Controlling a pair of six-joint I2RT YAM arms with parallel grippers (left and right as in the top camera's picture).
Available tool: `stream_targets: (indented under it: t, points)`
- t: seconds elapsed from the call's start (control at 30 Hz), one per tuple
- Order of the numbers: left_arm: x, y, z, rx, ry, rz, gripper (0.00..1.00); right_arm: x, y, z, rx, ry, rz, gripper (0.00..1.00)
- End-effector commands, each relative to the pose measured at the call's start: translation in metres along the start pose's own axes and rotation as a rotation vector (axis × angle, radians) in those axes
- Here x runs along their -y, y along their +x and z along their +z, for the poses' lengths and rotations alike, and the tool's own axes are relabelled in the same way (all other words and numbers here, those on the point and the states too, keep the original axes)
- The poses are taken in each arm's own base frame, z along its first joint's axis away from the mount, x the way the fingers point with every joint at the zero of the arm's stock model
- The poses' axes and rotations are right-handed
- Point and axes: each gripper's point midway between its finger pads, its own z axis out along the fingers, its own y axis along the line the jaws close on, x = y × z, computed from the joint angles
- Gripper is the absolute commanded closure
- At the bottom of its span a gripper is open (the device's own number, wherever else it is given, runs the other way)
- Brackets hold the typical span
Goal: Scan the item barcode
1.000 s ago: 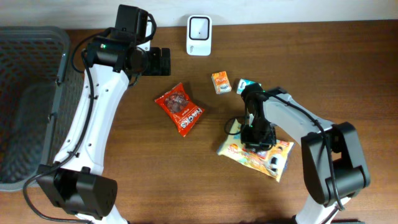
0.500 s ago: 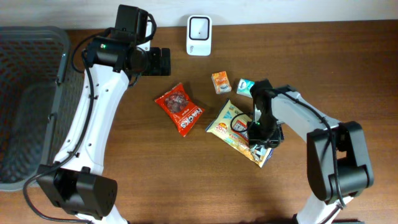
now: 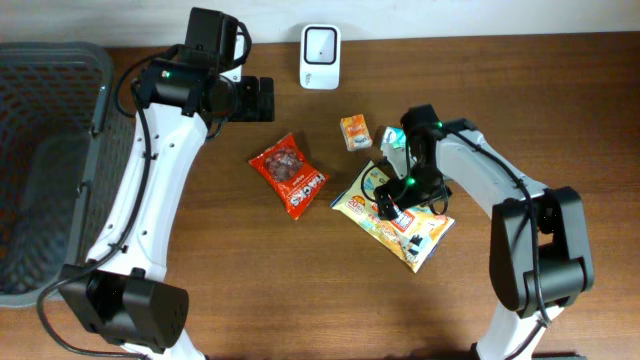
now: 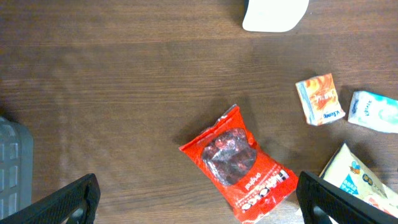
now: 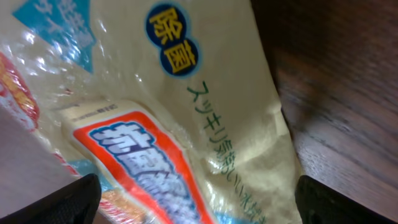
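Note:
The yellow snack bag [image 3: 420,232] lies flat on the table, right of centre, printed side up. My right gripper [image 3: 400,200] hovers just over its upper left part, open. In the right wrist view the bag [image 5: 186,124] fills the frame, and the right gripper [image 5: 196,208] has both fingertips spread to the frame's lower corners, gripping nothing. The white scanner [image 3: 320,43] stands at the table's back edge. My left gripper [image 3: 262,99] is open in the air left of the scanner. The left wrist view shows the left gripper [image 4: 199,202] wide apart above the wood.
A red snack bag [image 3: 289,174] lies at centre, also the red bag [image 4: 239,165] under the left wrist. A small orange box [image 3: 355,132] and a teal packet [image 3: 392,137] sit behind the yellow bag. A grey basket [image 3: 40,160] fills the left edge.
The right gripper has opened and let go of the yellow bag. The bag was dragged left and turned, and now lies flat under the gripper. The left arm has not moved.

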Motion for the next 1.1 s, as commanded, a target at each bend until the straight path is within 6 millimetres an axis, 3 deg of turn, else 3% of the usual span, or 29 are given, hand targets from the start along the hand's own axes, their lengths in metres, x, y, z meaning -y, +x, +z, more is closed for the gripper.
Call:
stream_targets:
  t: [0.0,0.03,0.1,0.2,0.27,0.33,0.4,0.47,0.53,0.6,0.63,0.67,0.7,0.77,0.83,0.9,0.93,1.0,1.07]
  points:
    - [0.002,0.000,-0.001,-0.001,0.008,0.007,0.01,0.003,0.021,0.018,-0.046,-0.035,0.014,0.04]
    - [0.002,0.000,-0.001,-0.001,0.008,0.007,0.01,-0.003,0.024,0.019,-0.055,-0.065,0.017,0.24]
    - [0.002,0.000,-0.001,-0.001,0.008,0.007,0.01,-0.015,0.023,0.018,-0.048,-0.134,0.021,0.44]
    - [0.002,0.000,-0.001,0.000,0.009,0.007,0.01,-0.016,0.020,0.015,-0.040,-0.138,0.040,0.96]
    - [0.001,0.000,-0.001,-0.001,0.007,0.005,0.01,0.002,0.008,-0.010,-0.038,-0.017,0.134,0.96]
    - [0.001,0.000,-0.001,-0.001,0.007,0.005,0.01,0.048,-0.001,-0.075,-0.012,0.321,0.370,0.96]
    - [0.001,0.000,-0.001,-0.001,0.007,0.005,0.01,0.091,0.006,-0.137,0.074,0.660,0.602,0.96]
    - [0.001,0.000,-0.001,-0.001,0.007,0.005,0.01,0.115,0.009,-0.161,0.142,0.857,0.680,0.96]
    - [0.001,0.000,-0.001,-0.001,0.007,0.005,0.01,0.112,0.001,-0.143,0.142,0.796,0.649,0.96]
    - [0.001,0.000,-0.001,0.000,0.007,0.005,0.01,0.104,-0.003,-0.108,0.095,0.691,0.586,0.96]
    - [0.001,0.000,-0.001,-0.001,0.007,0.005,0.01,0.106,0.005,-0.094,0.058,0.700,0.582,0.82]
    - [0.001,0.000,-0.001,-0.001,0.007,0.005,0.01,0.112,0.016,-0.087,0.028,0.703,0.620,0.49]
    - [0.001,0.000,-0.001,-0.001,0.007,0.005,0.01,0.121,0.022,-0.086,0.037,0.690,0.707,0.37]
    - [0.001,0.000,-0.001,-0.001,0.007,0.005,0.01,0.134,0.020,-0.078,0.038,0.558,0.712,0.27]
    - [0.001,0.000,-0.001,0.000,0.007,0.005,0.01,0.142,0.023,-0.076,0.044,0.581,0.713,0.04]
    - [0.001,0.000,-0.001,-0.001,0.007,0.005,0.01,0.156,0.030,-0.066,0.052,0.640,0.724,0.01]
    - [0.001,0.000,-0.001,0.000,0.007,0.005,0.01,0.160,0.035,-0.043,0.062,0.601,0.745,0.01]
    - [0.001,0.000,-0.001,0.000,0.007,0.005,0.01,0.164,0.044,-0.021,0.069,0.603,0.754,0.00]
    - [0.001,0.000,-0.001,-0.001,0.007,0.005,0.01,0.168,0.051,-0.005,0.083,0.599,0.767,0.10]
